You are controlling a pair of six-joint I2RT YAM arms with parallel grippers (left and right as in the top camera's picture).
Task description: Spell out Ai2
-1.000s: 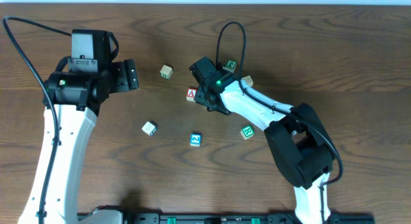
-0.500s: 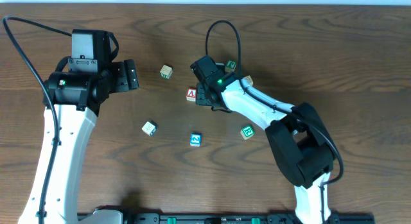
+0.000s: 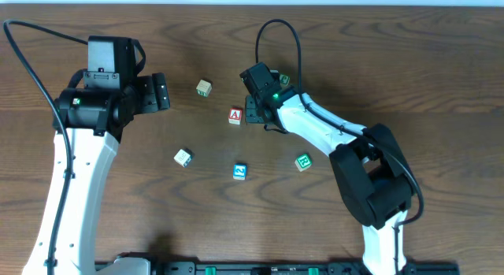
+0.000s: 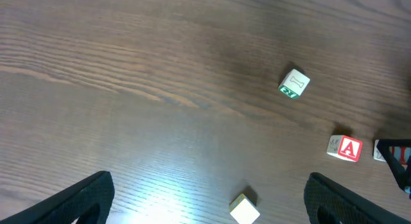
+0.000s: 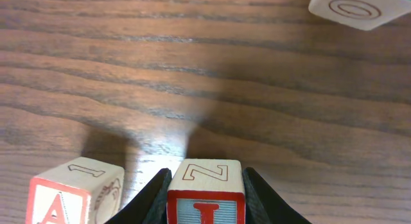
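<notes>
Now the right fingers (image 5: 151,198) clench the I cube (image 5: 207,197) just beside the A cube (image 5: 76,195) on the bench (image 5: 192,70); placing it seems the step in hand. Next, release squarely, then fetch the 2 cube (image 3: 240,171). The left fingers (image 4: 83,195) gape.

Dark wood table (image 3: 409,62) — on it red A cube (image 3: 235,115), blue 2 cube (image 3: 240,172), green-lettered cube (image 3: 303,161), pale cube (image 3: 183,157)

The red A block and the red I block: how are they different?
The small wooden cube with a red A sits free on the brown wooden table; the small wooden cube with a red I is pinched in the right hand. The A cube shows a 1 on top; the I cube shows a Z. Both are wooden with red letters, side by side.
</notes>
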